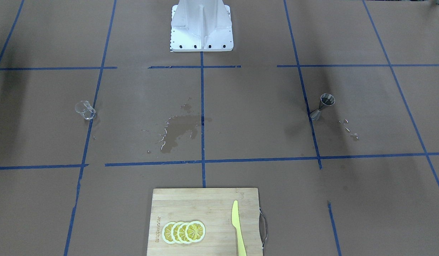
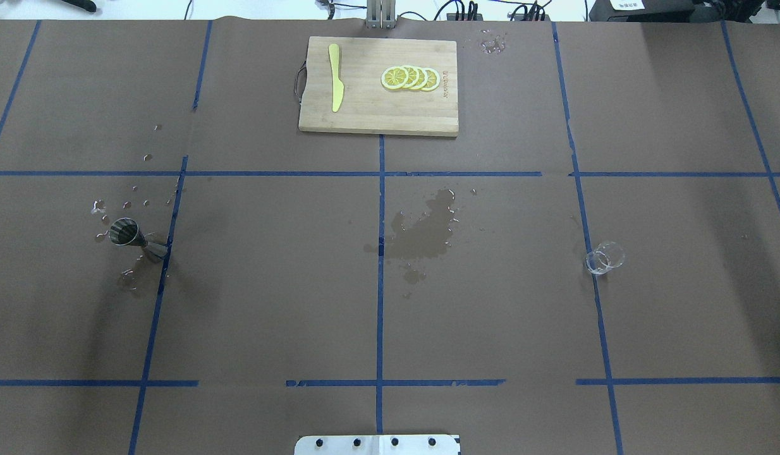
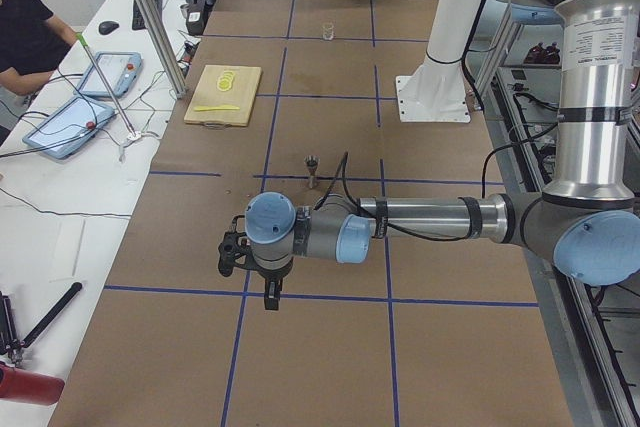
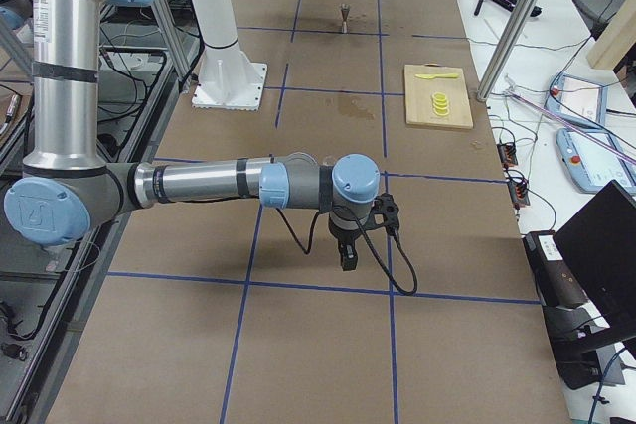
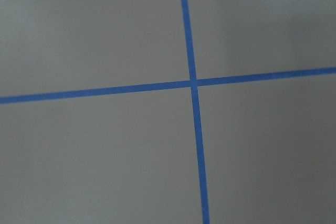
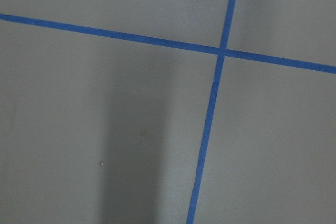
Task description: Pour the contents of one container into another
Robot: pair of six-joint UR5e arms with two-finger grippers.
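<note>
A small steel jigger (image 1: 324, 106) (image 2: 134, 239) stands upright on the brown table on my left side, with water drops around it. On my right side sits a small clear glass (image 1: 85, 110) (image 2: 605, 258). Neither arm reaches into the overhead or front views. My left gripper (image 3: 270, 297) hangs over the table nearer the table's end than the jigger (image 3: 312, 169). My right gripper (image 4: 347, 260) points down at the opposite end. Only the side views show them, so I cannot tell whether either is open or shut. Both wrist views show only paper and blue tape.
A wet spill (image 1: 176, 131) (image 2: 425, 234) darkens the paper at the table's middle. A wooden cutting board (image 1: 205, 202) (image 2: 377, 107) with lemon slices (image 1: 184, 232) and a yellow knife (image 1: 237, 227) lies at the far edge. The white robot base (image 1: 201, 26) stands at the near edge.
</note>
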